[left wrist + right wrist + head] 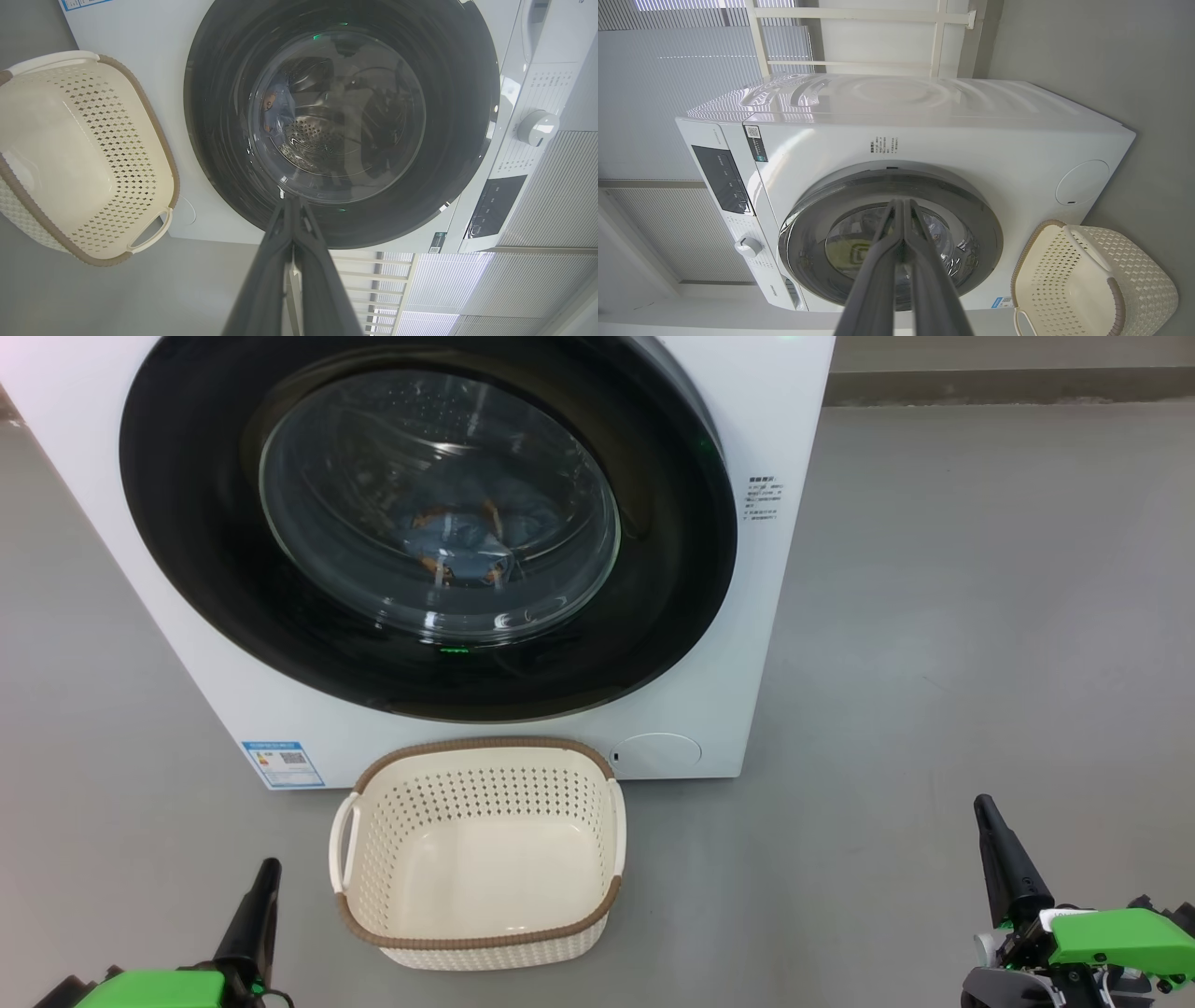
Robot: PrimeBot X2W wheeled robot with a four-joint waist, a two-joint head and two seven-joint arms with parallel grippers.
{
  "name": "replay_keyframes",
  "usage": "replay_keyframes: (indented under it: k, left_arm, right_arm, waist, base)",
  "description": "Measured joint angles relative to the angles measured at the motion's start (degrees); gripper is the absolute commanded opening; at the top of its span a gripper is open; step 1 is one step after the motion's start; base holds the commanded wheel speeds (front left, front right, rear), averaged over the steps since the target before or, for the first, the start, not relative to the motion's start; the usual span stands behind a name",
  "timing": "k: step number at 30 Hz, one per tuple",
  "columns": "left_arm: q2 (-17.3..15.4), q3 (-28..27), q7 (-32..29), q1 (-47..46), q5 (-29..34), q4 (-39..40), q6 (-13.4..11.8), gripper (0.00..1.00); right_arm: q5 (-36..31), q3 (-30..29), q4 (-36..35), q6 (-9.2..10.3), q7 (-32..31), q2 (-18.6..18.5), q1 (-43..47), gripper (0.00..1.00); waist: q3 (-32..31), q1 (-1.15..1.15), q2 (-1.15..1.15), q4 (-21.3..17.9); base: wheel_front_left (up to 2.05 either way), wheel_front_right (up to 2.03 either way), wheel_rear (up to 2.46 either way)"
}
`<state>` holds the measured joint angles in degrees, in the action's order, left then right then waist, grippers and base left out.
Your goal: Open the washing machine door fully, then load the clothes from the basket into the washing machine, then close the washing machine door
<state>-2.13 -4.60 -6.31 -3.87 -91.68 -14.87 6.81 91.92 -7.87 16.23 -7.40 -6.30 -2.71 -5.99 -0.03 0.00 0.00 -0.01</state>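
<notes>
The white washing machine stands straight ahead, and its round black door lies flush against the front. Through the glass bowl I see light blue clothes with orange-brown print lying in the drum, also visible in the left wrist view as clothes. The cream basket sits on the floor in front of the machine with nothing in it. My left gripper is shut at the lower left, left of the basket. My right gripper is shut at the lower right, well away from it. Both hold nothing.
Grey floor spreads wide to the right of the machine. A blue label and a round service cover sit low on the front. The control panel's knob is at the machine's top. White blinds hang behind.
</notes>
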Motion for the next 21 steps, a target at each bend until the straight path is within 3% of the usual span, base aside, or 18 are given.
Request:
replay_keyframes:
  k: [21]
  left_arm:
    - [0.00,0.00,0.00,0.00,0.00,0.00,0.00,0.00]
  right_arm:
    - [0.00,0.00,0.00,0.00,0.00,0.00,0.00,0.00]
  waist:
    - [0.00,0.00,0.00,0.00]
  base:
    - [0.00,0.00,0.00]
